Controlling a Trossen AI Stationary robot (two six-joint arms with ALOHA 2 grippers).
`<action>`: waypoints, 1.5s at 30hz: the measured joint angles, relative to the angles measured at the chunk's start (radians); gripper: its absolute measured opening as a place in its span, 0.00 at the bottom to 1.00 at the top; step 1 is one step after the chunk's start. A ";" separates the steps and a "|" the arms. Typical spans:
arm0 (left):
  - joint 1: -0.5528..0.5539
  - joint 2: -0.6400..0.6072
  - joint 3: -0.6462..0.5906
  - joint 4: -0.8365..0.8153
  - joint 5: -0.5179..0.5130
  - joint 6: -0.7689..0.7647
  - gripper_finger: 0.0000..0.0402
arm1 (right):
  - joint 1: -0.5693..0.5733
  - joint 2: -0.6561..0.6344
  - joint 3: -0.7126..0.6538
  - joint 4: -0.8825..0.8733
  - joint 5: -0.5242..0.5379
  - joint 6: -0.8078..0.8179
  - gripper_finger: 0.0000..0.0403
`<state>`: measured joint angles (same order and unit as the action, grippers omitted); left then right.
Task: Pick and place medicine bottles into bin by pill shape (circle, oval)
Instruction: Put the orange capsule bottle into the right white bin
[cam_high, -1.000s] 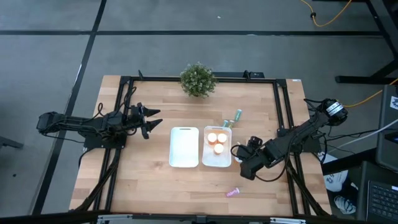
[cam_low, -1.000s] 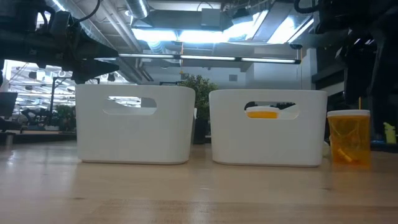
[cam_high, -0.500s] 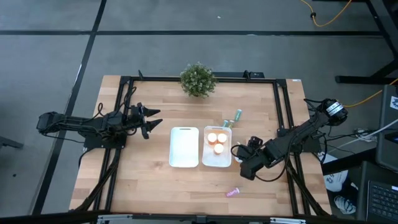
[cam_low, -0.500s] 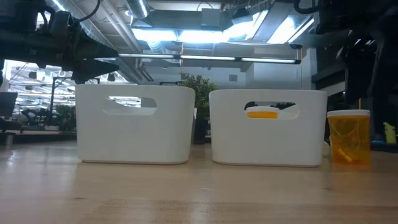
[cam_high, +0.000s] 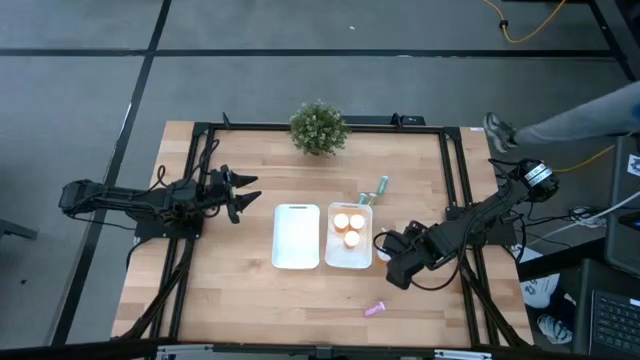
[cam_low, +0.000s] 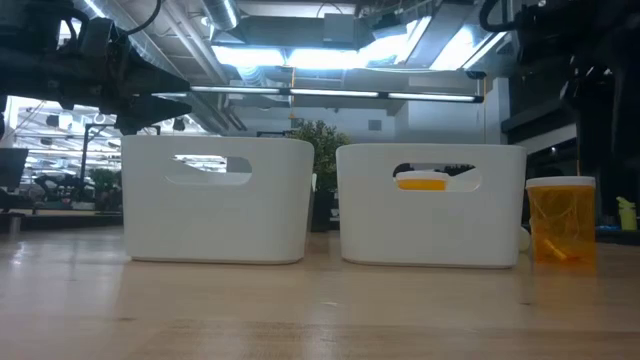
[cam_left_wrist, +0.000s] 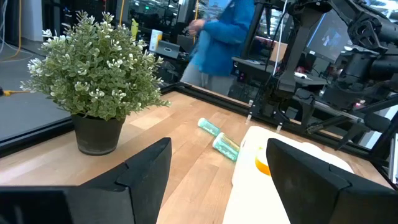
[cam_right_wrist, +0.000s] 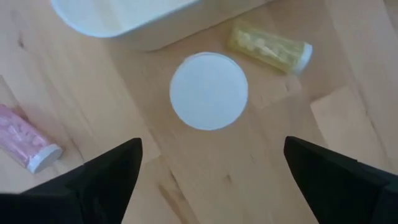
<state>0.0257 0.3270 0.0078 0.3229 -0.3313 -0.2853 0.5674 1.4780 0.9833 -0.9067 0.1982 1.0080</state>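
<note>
Two white bins stand mid-table: the left bin (cam_high: 296, 236) shows no bottles, and the right bin (cam_high: 349, 258) holds three orange bottles with white caps (cam_high: 349, 227). My right gripper (cam_right_wrist: 217, 186) is open and hovers above an upright white-capped orange bottle (cam_right_wrist: 209, 91) (cam_low: 561, 220), which stands on its base right of the right bin. A yellow-orange bottle (cam_right_wrist: 268, 46) and a pink bottle (cam_right_wrist: 25, 140) lie on their sides nearby. Two teal bottles (cam_high: 374, 192) lie beyond the right bin. My left gripper (cam_high: 248, 197) is open and empty, left of the bins.
A potted plant (cam_high: 319, 127) stands at the table's far edge. A dark frame (cam_high: 455, 180) runs around the tabletop. A person's leg and shoe (cam_high: 560, 122) show beyond the table's far right corner, and a person in blue (cam_left_wrist: 224, 37) shows in the left wrist view.
A person's leg has come into the high view beyond the table's far right corner. My right gripper has turned slightly; neither my left gripper nor any bottle has visibly moved.
</note>
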 joint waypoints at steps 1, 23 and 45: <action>0.000 0.000 0.000 0.000 0.000 0.000 0.64 | 0.000 0.000 0.000 0.006 0.000 -0.020 0.97; 0.000 0.000 0.000 0.000 0.000 0.000 0.64 | -0.032 0.108 0.000 0.077 0.018 -0.151 0.97; 0.000 0.000 0.000 0.000 0.000 0.000 0.64 | -0.087 0.109 0.000 0.109 0.019 -0.206 0.97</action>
<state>0.0257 0.3268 0.0082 0.3229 -0.3313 -0.2852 0.4805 1.5867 0.9831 -0.7981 0.2169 0.8021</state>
